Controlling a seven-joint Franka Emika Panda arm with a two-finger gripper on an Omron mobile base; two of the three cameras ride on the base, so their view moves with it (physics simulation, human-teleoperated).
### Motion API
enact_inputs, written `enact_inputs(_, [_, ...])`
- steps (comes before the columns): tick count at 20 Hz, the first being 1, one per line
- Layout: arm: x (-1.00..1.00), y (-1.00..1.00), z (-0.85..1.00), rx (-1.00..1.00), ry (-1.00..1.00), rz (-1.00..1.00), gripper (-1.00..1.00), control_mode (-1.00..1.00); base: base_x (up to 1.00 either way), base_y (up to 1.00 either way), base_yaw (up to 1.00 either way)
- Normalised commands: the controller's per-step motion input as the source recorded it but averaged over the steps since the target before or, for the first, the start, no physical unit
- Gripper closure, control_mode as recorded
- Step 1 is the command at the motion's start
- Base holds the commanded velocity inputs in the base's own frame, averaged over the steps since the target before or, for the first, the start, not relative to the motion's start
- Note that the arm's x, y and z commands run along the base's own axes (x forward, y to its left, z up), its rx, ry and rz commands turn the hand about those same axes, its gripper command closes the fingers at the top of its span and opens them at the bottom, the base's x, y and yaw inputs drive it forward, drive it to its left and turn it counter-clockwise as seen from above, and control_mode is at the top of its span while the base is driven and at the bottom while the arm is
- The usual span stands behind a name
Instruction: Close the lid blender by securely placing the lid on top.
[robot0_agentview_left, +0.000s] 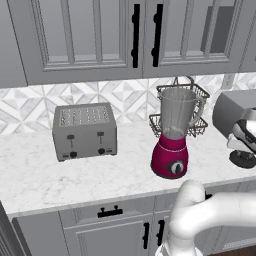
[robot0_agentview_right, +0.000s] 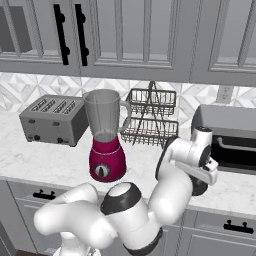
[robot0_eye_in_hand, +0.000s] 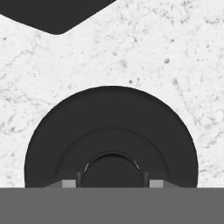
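A blender with a rounded magenta base, a black round dial and a tall clear tapered jar (robot0_agentview_left: 174, 135) stands at centre frame on the white marbled stone counter (robot0_agentview_left: 40, 180) in the left base view; the jar's rim is uncovered. To its left sits a boxy grey two-lever toaster (robot0_agentview_left: 85, 131), well apart from it, and behind it, against the patterned tile wall, a black two-tier wire basket rack (robot0_agentview_right: 149, 117). A dark-fronted grey oven-like appliance (robot0_agentview_right: 232, 137) fills the right edge of the right base view.

The small round flat black lid (robot0_eye_in_hand: 111, 138) lies flat on the counter at the far right edge of the left base view, well apart from the blender. The white arm's two-finger gripper (robot0_agentview_right: 200, 186) is lowered right over the lid, with two grey finger tips (robot0_eye_in_hand: 68, 183) showing either side of the lid's raised centre knob; I cannot tell whether they are touching it or how wide the jaws stand
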Motion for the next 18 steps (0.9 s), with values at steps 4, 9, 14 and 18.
enact_inputs(4, [-0.47, 0.00, 0.62, 0.00, -0.14, 0.09, 1.00, -1.00, 0.00, 0.00, 0.00])
enact_inputs(9, [-0.55, 0.15, 0.71, 0.00, -0.18, 0.12, 1.00, -1.00, 0.00, 0.00, 0.00])
enact_inputs(14, [-0.47, 0.37, 0.82, 0.00, -0.24, 0.07, 1.00, -1.00, 0.00, 0.00, 0.00])
enact_inputs(18, [-0.43, 0.51, 0.89, 0.00, -0.23, 0.06, 1.00, -1.00, 0.00, 0.00, 0.00])
